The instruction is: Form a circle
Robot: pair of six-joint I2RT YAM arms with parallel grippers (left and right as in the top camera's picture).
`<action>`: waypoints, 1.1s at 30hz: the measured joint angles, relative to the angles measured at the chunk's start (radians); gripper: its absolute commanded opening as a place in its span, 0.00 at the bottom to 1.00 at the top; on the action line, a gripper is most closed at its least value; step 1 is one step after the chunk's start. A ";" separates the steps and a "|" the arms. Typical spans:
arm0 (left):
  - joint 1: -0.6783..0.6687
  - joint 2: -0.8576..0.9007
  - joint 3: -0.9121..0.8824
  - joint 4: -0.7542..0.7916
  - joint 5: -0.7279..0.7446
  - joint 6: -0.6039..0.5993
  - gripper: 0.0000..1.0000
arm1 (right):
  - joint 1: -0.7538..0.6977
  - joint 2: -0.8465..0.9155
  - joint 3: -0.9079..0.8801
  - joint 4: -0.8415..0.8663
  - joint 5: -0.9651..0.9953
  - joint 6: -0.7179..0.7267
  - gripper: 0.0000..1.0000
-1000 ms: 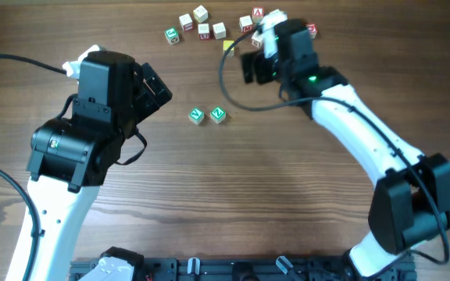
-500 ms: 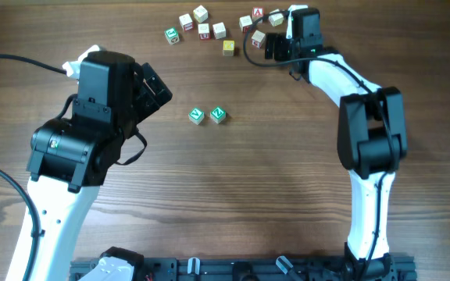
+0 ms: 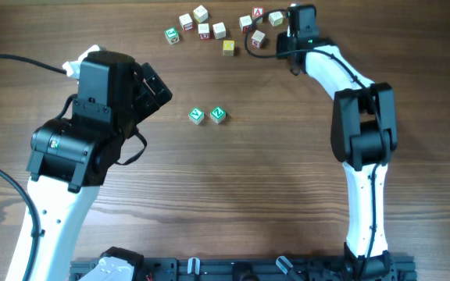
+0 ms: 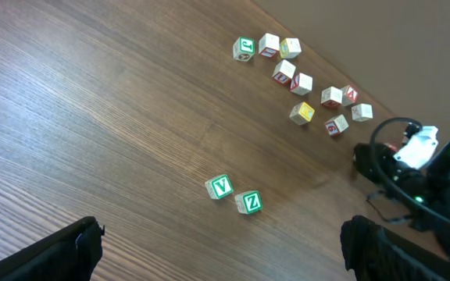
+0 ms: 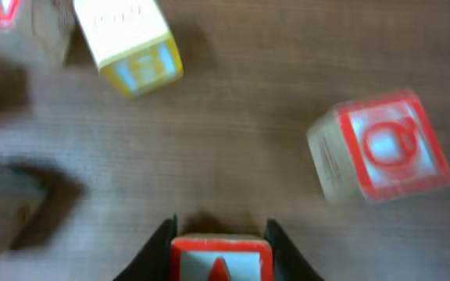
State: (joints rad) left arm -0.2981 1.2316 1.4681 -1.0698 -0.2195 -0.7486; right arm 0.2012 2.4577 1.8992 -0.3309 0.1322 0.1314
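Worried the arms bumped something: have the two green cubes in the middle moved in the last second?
No. Both green cubes lie where they were, at the same gap from the yellow cube.

The Z cube (image 3: 218, 114) lies just right of the V cube (image 3: 198, 115) on the table (image 3: 287, 195). The cube cluster (image 3: 204, 31) lies behind them, well apart, near the far edge.

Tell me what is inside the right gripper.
A red-printed letter cube is held between the fingers of the right gripper. Only its top face shows. The frame edge cuts off most of its letter, and its sides and underside are hidden.
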 measured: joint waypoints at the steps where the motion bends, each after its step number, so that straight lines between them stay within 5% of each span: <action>1: 0.000 0.000 0.000 0.000 0.000 0.000 1.00 | 0.000 -0.020 0.000 -0.042 0.000 -0.003 0.11; 10: 0.000 0.000 0.000 -0.001 0.000 0.000 1.00 | 0.002 -0.396 0.024 -0.601 -0.264 0.003 0.05; 16: 0.000 0.000 0.000 0.037 0.000 0.000 1.00 | 0.132 -0.436 -0.013 -0.901 -0.446 0.055 0.05; 23: 0.003 -0.001 0.000 0.087 -0.043 0.000 1.00 | 0.390 -0.432 -0.179 -0.767 -0.393 0.172 0.04; 26: 0.020 -0.013 0.000 0.092 -0.195 0.000 1.00 | 0.455 -0.430 -0.286 -0.647 -0.344 0.291 0.05; 33: 0.236 -0.077 0.000 0.053 -0.298 -0.130 1.00 | 0.569 -0.427 -0.473 -0.280 -0.275 0.396 0.13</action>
State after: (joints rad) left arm -0.0620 1.1545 1.4681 -1.0172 -0.5171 -0.8787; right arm 0.7700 2.0308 1.4261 -0.6106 -0.1425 0.5278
